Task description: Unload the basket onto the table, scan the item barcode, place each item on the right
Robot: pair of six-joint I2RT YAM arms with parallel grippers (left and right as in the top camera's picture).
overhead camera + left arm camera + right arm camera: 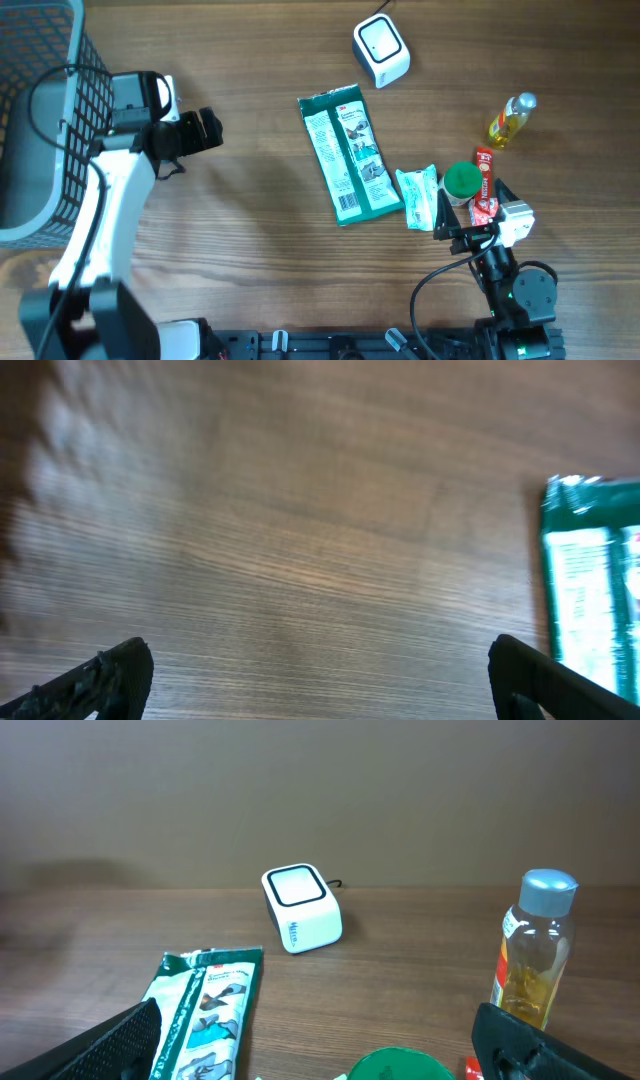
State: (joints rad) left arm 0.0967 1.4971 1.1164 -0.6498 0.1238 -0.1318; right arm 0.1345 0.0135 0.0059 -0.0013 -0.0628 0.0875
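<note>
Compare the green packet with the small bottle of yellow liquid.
The green packet lies flat; the bottle stands upright. The packet is opaque, green and printed; the bottle is clear, with yellow liquid and a grey-blue cap. The packet covers more table than the bottle. Both rest on the wooden table, unheld.

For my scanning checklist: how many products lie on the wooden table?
6: large green plastic packet at centre; small pale-green sachet right of it; green-lidded round container next; narrow red packet beside that container; red-and-white packet under its near end; yellow plastic oil bottle farthest right. Others may be hidden.
</note>
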